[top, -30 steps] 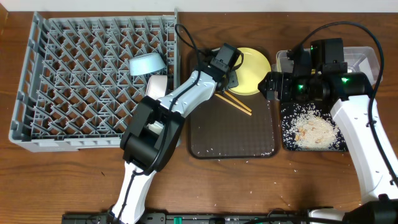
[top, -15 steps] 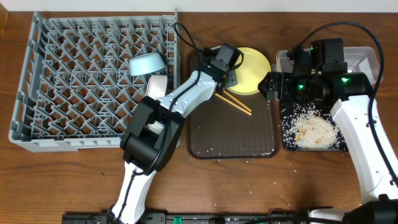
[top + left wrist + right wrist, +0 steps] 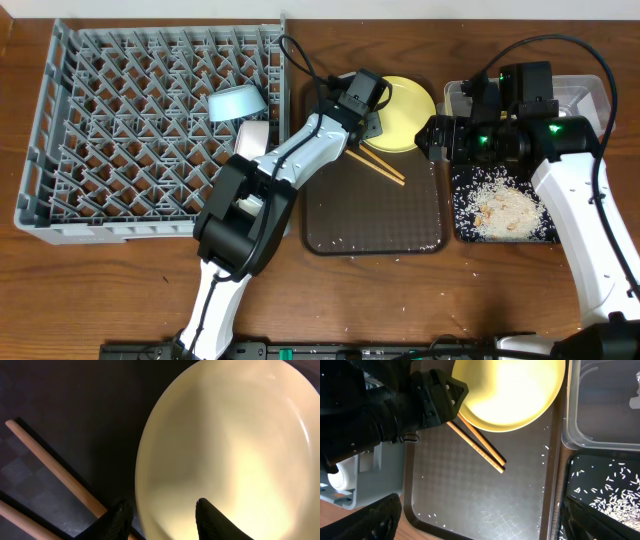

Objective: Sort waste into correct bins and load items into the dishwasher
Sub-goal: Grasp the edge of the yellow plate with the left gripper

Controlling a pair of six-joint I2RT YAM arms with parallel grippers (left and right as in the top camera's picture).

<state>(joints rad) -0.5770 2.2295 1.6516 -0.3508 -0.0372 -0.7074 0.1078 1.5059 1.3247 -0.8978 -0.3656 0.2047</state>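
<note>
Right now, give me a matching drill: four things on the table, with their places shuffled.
Things:
1. light-blue bowl
2. chopsticks
3. rice grains
4. yellow plate

Places:
A. in the black tray
B. rim between the left gripper fingers
C. in the grey rack
D. lying on the brown tray

Pairs: 1-C, 2-D, 3-A, 4-B
</note>
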